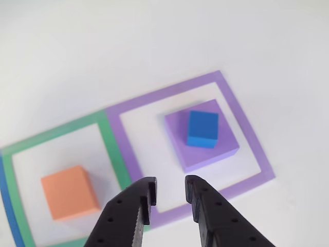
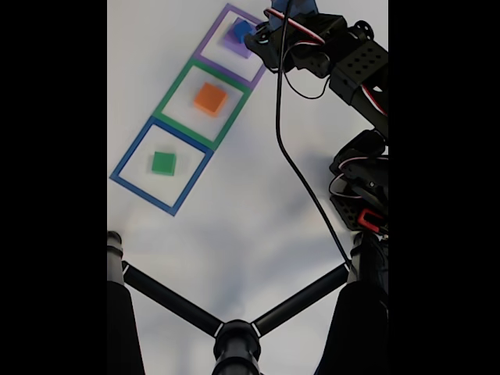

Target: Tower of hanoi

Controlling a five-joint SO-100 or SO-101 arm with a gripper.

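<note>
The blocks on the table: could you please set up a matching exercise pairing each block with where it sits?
Blocks:
1. blue block
2. orange block
3. green block
4. purple block

Places:
A. inside the green frame
B. flat inside the purple frame
C. on top of another block
D. inside the blue frame

Pairs: 1-C, 2-A, 3-D, 4-B

The end effector (image 1: 170, 193) hangs empty, jaws slightly parted.
</note>
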